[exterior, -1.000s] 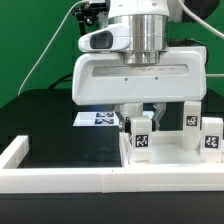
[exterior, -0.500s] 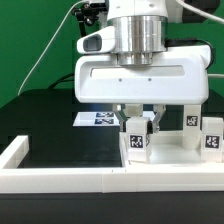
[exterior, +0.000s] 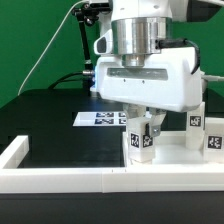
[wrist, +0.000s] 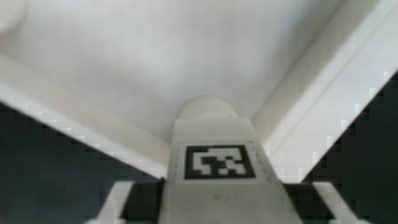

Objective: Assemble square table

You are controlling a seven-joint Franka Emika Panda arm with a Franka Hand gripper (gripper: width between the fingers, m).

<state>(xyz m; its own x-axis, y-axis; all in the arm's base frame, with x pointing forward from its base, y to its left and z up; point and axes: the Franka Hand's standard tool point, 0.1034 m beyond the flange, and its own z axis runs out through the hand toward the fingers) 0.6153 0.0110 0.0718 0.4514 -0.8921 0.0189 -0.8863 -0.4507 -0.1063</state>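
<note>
The gripper (exterior: 142, 127) hangs directly above the square tabletop (exterior: 170, 155), which sits on the black worktop (exterior: 60, 125) against the low white wall (exterior: 110, 180) at the near edge. Its two fingers (exterior: 131, 121) stand partly apart and close on either side of a white tagged leg (exterior: 142, 140), held upright with its foot at the tabletop's surface. The wrist view confirms the leg (wrist: 217, 150) between the fingers, tag facing the camera. Two further legs (exterior: 195, 122) stand upright toward the exterior view's right. The marker board (exterior: 100, 118) lies flat behind the arm.
</note>
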